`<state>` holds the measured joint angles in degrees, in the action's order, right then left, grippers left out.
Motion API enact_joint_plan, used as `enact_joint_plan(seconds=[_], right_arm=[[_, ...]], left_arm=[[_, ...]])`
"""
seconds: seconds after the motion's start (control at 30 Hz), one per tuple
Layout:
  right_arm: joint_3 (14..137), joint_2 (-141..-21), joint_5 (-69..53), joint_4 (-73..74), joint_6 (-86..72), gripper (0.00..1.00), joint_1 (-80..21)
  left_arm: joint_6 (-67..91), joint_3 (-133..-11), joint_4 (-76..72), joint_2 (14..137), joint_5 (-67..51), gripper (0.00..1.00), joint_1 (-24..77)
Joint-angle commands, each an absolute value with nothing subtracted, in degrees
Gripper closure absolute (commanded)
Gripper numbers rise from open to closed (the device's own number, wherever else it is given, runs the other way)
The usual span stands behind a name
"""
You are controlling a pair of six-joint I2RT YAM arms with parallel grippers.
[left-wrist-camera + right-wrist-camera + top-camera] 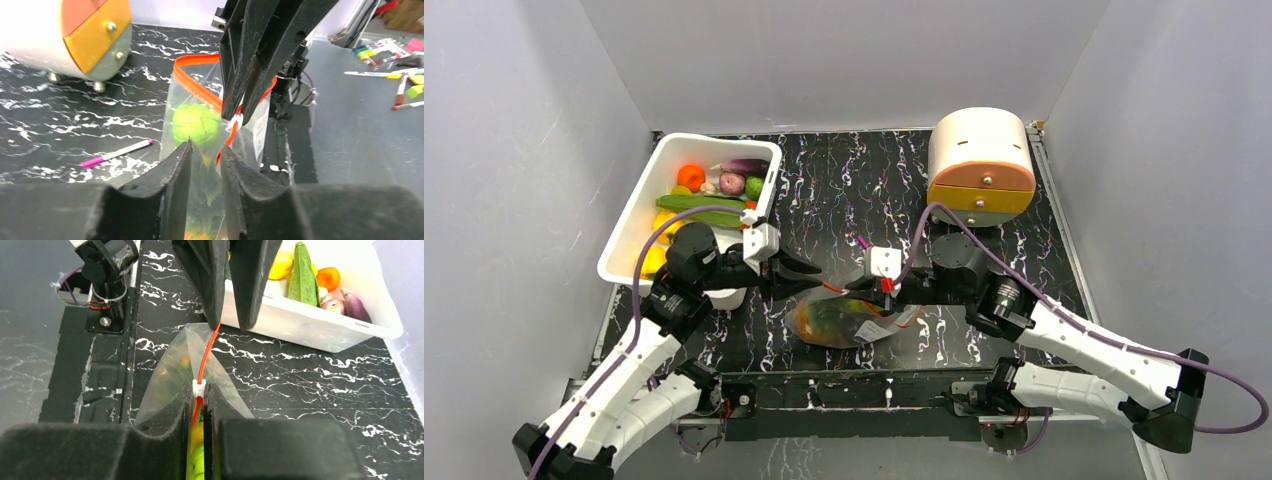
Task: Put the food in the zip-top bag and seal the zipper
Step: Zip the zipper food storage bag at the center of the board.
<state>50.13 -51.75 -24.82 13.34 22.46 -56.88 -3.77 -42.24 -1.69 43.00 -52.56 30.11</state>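
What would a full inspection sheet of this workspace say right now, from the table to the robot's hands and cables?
Surface: black marbled table, no spills seen.
Job's things: zip-top bag sits between the two hands with toy food inside; its zipper is closed only partway; more toy vegetables sit in the white tub.
Clutter: purple pen near the bag; round drawer box at the far right.
Hands: left hand slightly open around the bag's edge; right hand shut on the zipper.
Cables: purple cables loop along both arms, clear of the bag.
Surroundings: grey walls on three sides; coloured markers lie beyond the table's edge.
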Motion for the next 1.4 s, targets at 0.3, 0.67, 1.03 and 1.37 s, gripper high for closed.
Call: enact_joint_plan(seconds=[0.3,0.67,1.03,1.37], right_arm=[[51.72,-55.73,-27.42,2.00,16.94,1.00,-56.68],[53.62,-56.63,-25.50,7.09,18.45,1.00,-56.68],[54.58,-52.84,-17.76,20.86,20.31,1.00,-56.62],[56.89,-48.90,-9.22,30.32,19.31,1.00,-56.60]], left_arm=[[-8.31,-42.81,5.08,45.03,-58.53,0.50,29.95],[-10.47,-43.15,5.53,42.68,-54.40,1.00,29.96],[-12.72,-45.42,9.81,37.09,-46.29,1.00,29.94],[-15.94,-48.01,15.17,35.43,-38.38,1.00,29.96]])
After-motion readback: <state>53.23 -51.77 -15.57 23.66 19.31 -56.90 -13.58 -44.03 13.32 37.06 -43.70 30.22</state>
